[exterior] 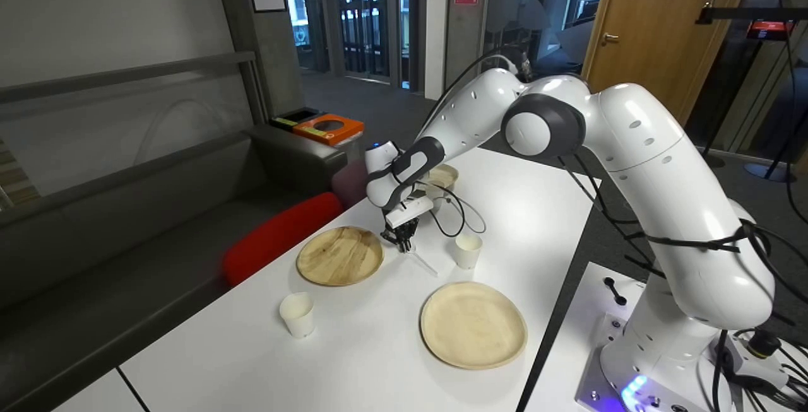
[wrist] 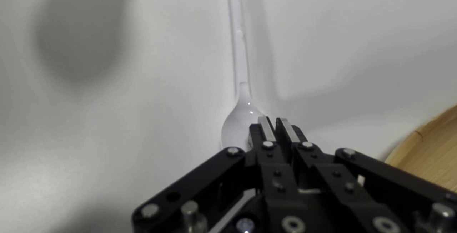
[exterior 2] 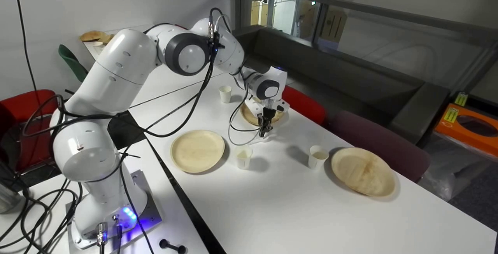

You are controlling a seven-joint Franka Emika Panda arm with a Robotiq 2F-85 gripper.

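Wrist view: the white spoon (wrist: 242, 61) is lying flat on the table (wrist: 171, 72), which is presumably bearing its weight, as the hand (wrist: 275, 124) before me is overlapping only part of the bowl (wrist: 236, 127), its fingers (wrist: 267, 130) standing nearly together with nothing showing between them.

I've got a white counter (exterior: 315, 374) under three round, wood-coloured plates (exterior: 473, 325) and three white cups (exterior 2: 318, 158), the cups standing upright. A white spoon (wrist: 241, 58) lies on it between a plate and a cup (touching neither, as far as I can tell). Another cup stands just beside a plate; a dark seam (exterior: 132, 389) crosses the top.
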